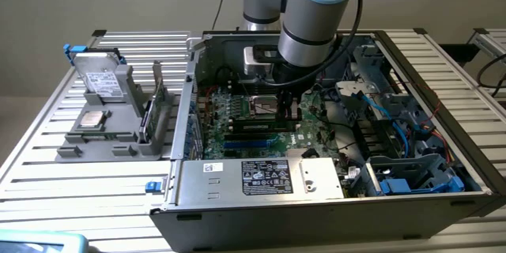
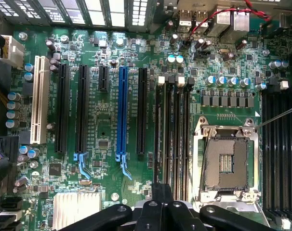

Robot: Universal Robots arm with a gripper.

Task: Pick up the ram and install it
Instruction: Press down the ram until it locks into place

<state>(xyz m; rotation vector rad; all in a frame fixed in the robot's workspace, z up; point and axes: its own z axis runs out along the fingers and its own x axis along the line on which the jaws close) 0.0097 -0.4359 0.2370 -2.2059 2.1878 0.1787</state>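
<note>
Black gripper (image 2: 163, 201) is closest to the wrist camera: jaws clenched together, nothing visible between them. It is poised over the near end of the four black memory slots (image 2: 174, 134) on the green motherboard (image 2: 102, 130). The open silver CPU socket (image 2: 226, 161) is just beside those slots, and a long blue expansion slot (image 2: 122, 113) runs parallel on their other side, with a white slot (image 2: 38, 98) further out. In the exterior view, the silver power-supply box with a white label (image 1: 265, 177) sits at the near edge of the open grey computer case (image 1: 316, 220). Behind it, the grey and light-blue arm (image 1: 316, 13) reaches down into the case. The ram (image 1: 146, 121) looks to be the dark narrow strip standing on edge in the memory slots, under the gripper in the exterior view. It is inside the case, right by the closed gripper; not sharp enough to be certain.
</note>
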